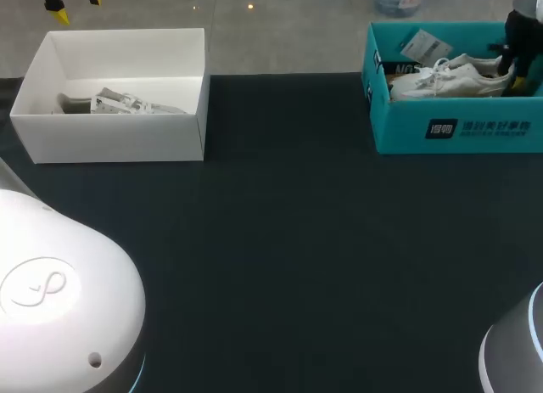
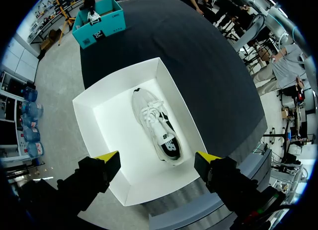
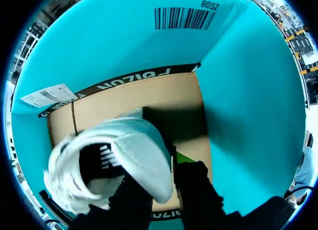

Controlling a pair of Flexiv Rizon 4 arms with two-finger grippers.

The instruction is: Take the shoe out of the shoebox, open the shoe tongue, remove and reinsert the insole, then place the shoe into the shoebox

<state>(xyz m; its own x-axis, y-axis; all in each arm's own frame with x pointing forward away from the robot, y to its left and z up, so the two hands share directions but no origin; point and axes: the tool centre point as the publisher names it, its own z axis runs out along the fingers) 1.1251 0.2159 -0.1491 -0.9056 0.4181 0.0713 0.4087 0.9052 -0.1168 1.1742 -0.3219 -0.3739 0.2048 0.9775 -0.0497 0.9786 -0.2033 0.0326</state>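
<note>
A white shoe [image 1: 450, 81] lies in the teal shoebox [image 1: 458, 126] at the back right. My right gripper [image 1: 512, 77] is down in that box at the shoe's heel end. In the right wrist view the gripper [image 3: 166, 173] is shut on the shoe [image 3: 134, 145]: one finger is inside the heel opening and the other outside it, above the box's cardboard floor [image 3: 149, 98]. My left gripper [image 1: 75, 2] hangs open high over the back left, above a white box [image 2: 109, 111] with a second white shoe [image 2: 156, 125] in it.
The white box [image 1: 119, 138] stands at the back left with its shoe [image 1: 127, 104] lying flat inside. A paper tag [image 1: 424, 45] rests in the teal box beside the shoe. Dark tabletop [image 1: 288, 240] stretches between and in front of the boxes.
</note>
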